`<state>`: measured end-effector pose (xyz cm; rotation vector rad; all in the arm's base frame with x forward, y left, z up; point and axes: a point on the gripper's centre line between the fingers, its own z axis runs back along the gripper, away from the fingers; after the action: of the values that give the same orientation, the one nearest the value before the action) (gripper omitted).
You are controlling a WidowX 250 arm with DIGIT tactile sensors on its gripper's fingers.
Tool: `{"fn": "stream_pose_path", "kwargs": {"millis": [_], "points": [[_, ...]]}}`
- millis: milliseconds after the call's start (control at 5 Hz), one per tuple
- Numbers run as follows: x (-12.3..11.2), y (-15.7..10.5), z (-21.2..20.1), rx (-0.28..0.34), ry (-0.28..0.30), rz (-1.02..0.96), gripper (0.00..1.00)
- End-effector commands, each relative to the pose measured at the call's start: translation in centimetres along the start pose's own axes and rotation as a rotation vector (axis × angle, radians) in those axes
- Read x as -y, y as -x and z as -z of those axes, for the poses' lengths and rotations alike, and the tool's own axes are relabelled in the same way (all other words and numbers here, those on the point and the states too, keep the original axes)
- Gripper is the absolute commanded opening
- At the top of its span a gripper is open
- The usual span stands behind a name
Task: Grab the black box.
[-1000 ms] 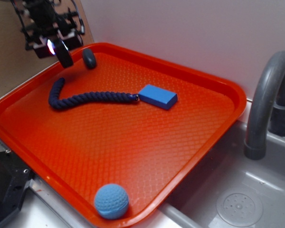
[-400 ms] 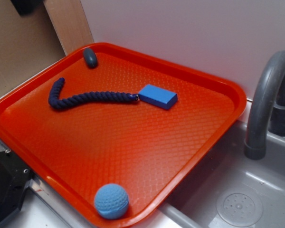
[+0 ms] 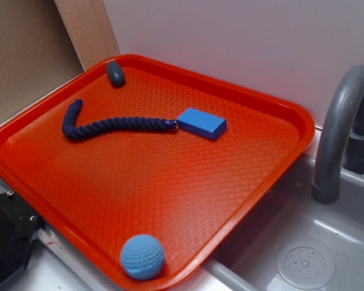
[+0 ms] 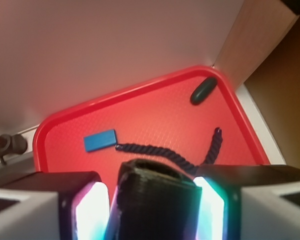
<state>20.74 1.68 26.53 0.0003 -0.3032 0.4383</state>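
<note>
While the wrist view looks down from high above, the end effector (image 4: 155, 200) pinches the small matte black rectangular box (image 4: 157, 192) between its lit pads. Far below it lie the orange-red plastic tray (image 3: 279, 157), the flat bright blue box (image 4: 100, 140), the navy braided rope (image 4: 185, 155) and the dark grey oval pebble (image 4: 203, 90).

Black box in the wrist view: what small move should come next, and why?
Probably no new travel: hold the claw shut and steady. In the wrist view the black box sits between the two lit fingers, high above the orange tray, so it looks grabbed. Opening would likely drop it.
</note>
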Motion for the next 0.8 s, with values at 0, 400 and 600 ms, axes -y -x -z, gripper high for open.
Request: {"fn": "stream_pose_path", "kwargs": {"millis": [0, 400, 600], "points": [[-1.2, 0.9, 1.6, -0.041, -0.035, 0.015, 0.0], [-1.5, 0.5, 4.5, -0.087, -0.063, 0.003, 0.0], [-1.7, 0.4, 4.8, -0.09, -0.055, -0.013, 0.0]]}}
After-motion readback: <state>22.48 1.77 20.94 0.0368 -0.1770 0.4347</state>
